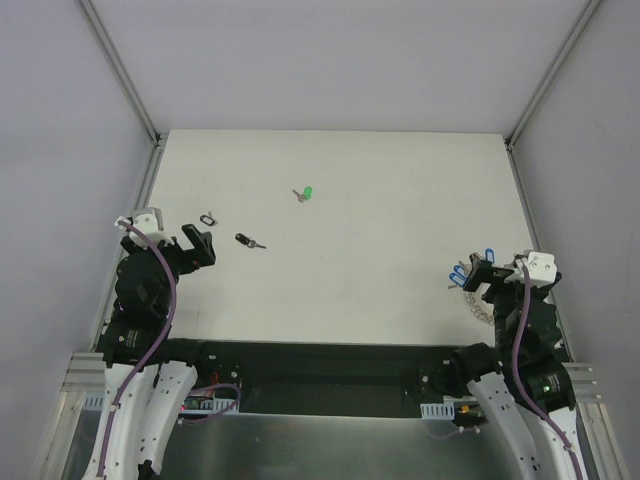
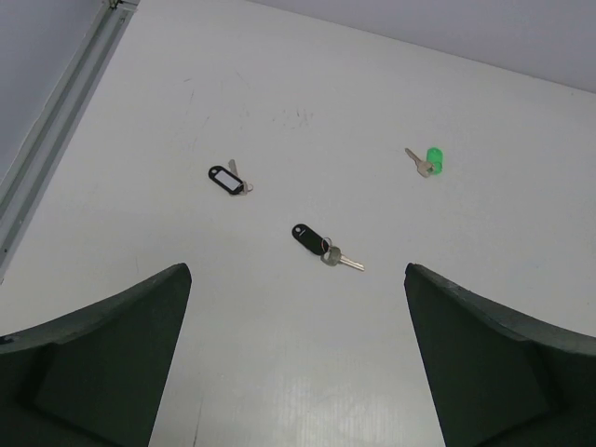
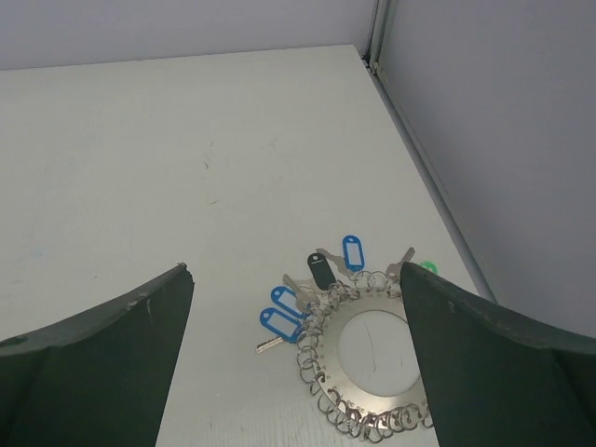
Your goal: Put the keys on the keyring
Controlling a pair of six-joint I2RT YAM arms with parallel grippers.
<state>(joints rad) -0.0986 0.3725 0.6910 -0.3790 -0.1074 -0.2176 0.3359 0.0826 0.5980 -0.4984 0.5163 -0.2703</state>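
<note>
Table (image 1: 400,170), white, walled on three sides. Left gripper (image 2: 296,275): jaws spread wide, holding nothing, poised above the table's left side. Right gripper (image 3: 292,273): jaws likewise spread wide, holding nothing, above the near right corner. Keyring (image 3: 313,371): large silver coiled ring, lying flat near the table's right edge, just beneath the right gripper and touching neither finger. Blue keys (image 3: 279,321): three blue heads clustered at the keyring's upper-left rim, with one black head (image 3: 319,270) among them and a green spot at the upper-right rim; all lie against the coil, but whether they are threaded on cannot be told. Black key (image 2: 317,244): loose on the table ahead of the left gripper, blade pointing right. Black tag (image 2: 226,179): white window, small metal piece attached, left of the black key and apart from it. Green key (image 2: 428,161): loose near the table's middle, well apart from the others and from the keyring.
</note>
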